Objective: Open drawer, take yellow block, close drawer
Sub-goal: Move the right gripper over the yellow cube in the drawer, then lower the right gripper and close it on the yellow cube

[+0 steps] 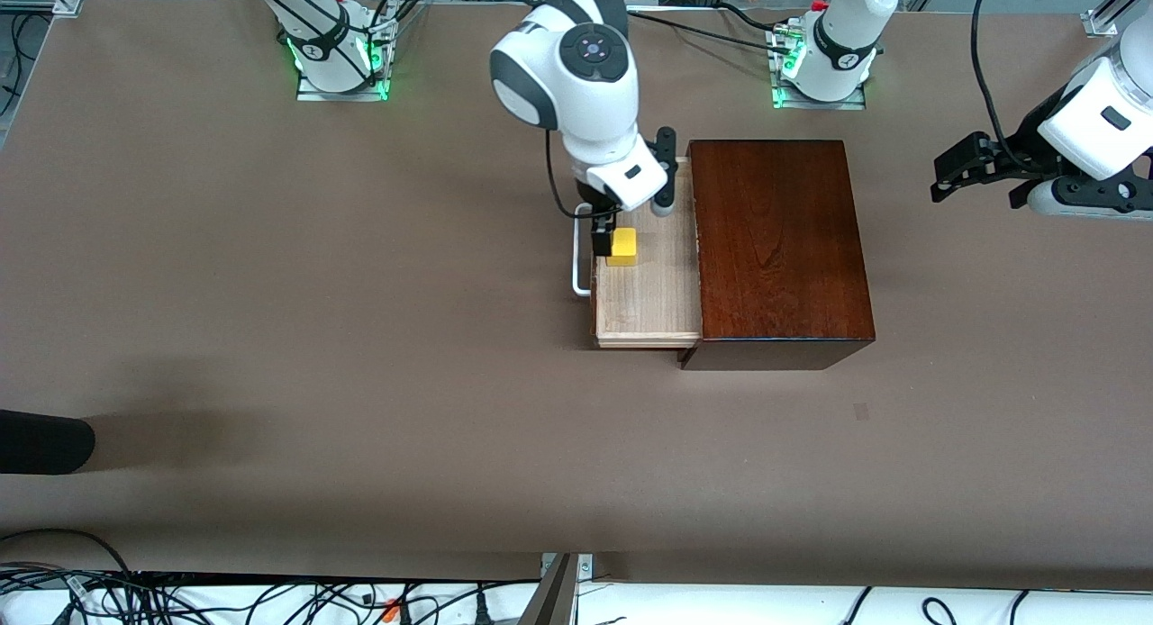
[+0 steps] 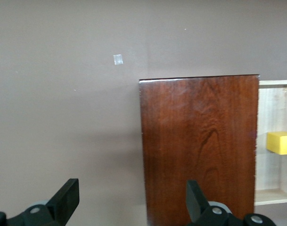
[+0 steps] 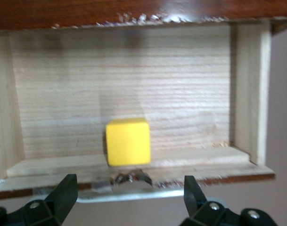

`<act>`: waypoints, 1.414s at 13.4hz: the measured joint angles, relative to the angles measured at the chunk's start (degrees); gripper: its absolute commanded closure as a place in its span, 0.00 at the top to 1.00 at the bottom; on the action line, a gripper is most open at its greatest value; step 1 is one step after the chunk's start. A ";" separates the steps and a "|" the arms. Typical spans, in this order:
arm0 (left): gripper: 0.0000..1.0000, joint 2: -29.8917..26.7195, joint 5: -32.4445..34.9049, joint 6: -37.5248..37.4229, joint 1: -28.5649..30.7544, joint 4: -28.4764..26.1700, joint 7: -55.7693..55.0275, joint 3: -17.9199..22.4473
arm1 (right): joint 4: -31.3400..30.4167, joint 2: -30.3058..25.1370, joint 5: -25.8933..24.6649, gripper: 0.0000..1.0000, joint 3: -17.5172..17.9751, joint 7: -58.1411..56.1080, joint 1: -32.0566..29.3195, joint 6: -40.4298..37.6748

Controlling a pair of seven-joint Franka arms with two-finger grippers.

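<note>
The dark wooden box stands mid-table with its drawer pulled out toward the right arm's end, showing the pale tray. The yellow block sits in the tray just inside the drawer front, beside the white loop handle. My right gripper hangs open over the drawer front and handle. In the right wrist view the gripper is open and empty, over the handle, with the block just past it. My left gripper waits open above the table at the left arm's end.
The left wrist view shows the open left gripper, the box top, the tray and the block. A small tape mark lies nearer the front camera than the box. A dark object intrudes at the right arm's end.
</note>
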 measured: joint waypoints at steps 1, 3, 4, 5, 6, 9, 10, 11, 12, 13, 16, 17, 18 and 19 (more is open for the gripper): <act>1.00 0.00 0.59 0.00 0.00 -0.01 0.19 0.00 | 0.24 0.73 -0.01 1.00 0.00 -0.01 0.53 0.11; 1.00 0.00 2.39 0.00 0.00 -0.03 0.47 -0.01 | 0.76 2.27 -0.04 1.00 -0.01 -0.05 1.53 0.71; 1.00 0.00 2.75 0.00 0.00 -0.04 0.64 -0.01 | 0.92 2.86 -0.44 1.00 -0.01 -0.15 2.02 0.86; 1.00 0.00 3.07 0.00 0.00 -0.05 0.78 -0.01 | 0.97 3.36 -1.15 1.00 -0.01 -0.18 2.49 0.88; 1.00 0.00 3.48 0.00 0.00 -0.06 0.86 -0.02 | 1.00 3.84 -1.80 1.00 -0.01 -0.18 2.84 0.89; 1.00 0.00 3.75 0.00 0.00 -0.07 0.90 -0.02 | 1.10 5.26 -2.45 1.00 -0.31 -1.10 3.07 1.28; 1.00 0.00 3.75 0.00 0.00 -0.07 0.90 -0.02 | 1.22 5.64 -2.61 1.00 -0.55 -1.67 3.07 1.34; 1.00 0.00 3.75 0.00 0.00 -0.06 0.91 -0.02 | 1.29 5.98 -2.88 1.00 -0.71 -1.82 3.04 1.35; 1.00 0.00 3.75 0.00 -0.01 -0.06 0.91 -0.02 | 1.42 6.27 -3.01 1.00 -0.77 -1.92 3.04 1.46; 1.00 0.00 3.75 0.00 0.00 -0.06 0.91 -0.02 | 1.50 6.41 -3.09 1.00 -0.77 -1.95 3.04 1.57; 1.00 0.00 3.75 0.00 -0.01 -0.06 0.92 -0.02 | 2.05 6.47 -3.15 1.00 -0.97 -1.96 3.00 1.77; 1.00 0.00 3.75 0.00 -0.02 -0.06 0.93 -0.02 | 2.58 6.49 -3.15 1.00 -1.09 -1.96 2.96 1.76; 1.00 0.00 3.75 0.00 -0.02 -0.06 0.93 -0.02 | 3.23 6.50 -3.15 1.00 -1.19 -1.96 2.91 1.76; 1.00 0.00 3.75 0.00 -0.02 -0.06 0.93 -0.02 | 3.87 6.49 -3.15 1.00 -1.27 -1.96 2.88 1.73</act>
